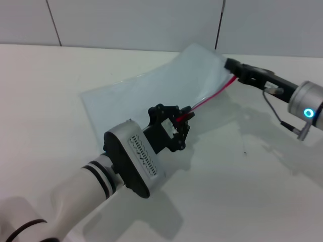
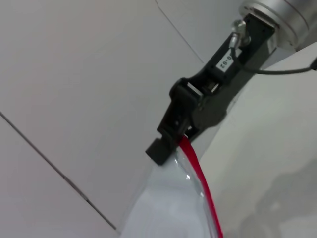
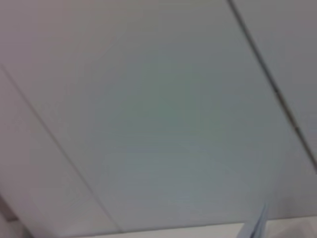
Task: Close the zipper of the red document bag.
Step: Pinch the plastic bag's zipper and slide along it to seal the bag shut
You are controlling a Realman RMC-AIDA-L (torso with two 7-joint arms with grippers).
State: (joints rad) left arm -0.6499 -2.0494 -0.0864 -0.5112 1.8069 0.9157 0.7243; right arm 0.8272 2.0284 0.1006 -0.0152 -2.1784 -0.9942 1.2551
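1. Even, bright light is falling from above across the white table (image 1: 262, 201).
2. Soft shadows are lying on it under both arms.
3. The right wrist view is showing only a hazy, defocused wall (image 3: 148, 114).
4. The left wrist view is staying fairly crisp.

— Hidden in the head view? 
— Near end of the zipper (image 1: 209, 99), buried inside the left pincer (image 1: 182, 121); cannot tell whether a slider sits there. Far corner of the red document bag (image 1: 151, 93) covered by the right pincer (image 1: 233, 67).

— And the left wrist view? 
— Bag and zipper cut off at the picture's edge; left pincer's own fingers out of frame.

— Right wrist view? 
— Blurred throughout. Only a pale sliver of the bag at the edge, too small to read.
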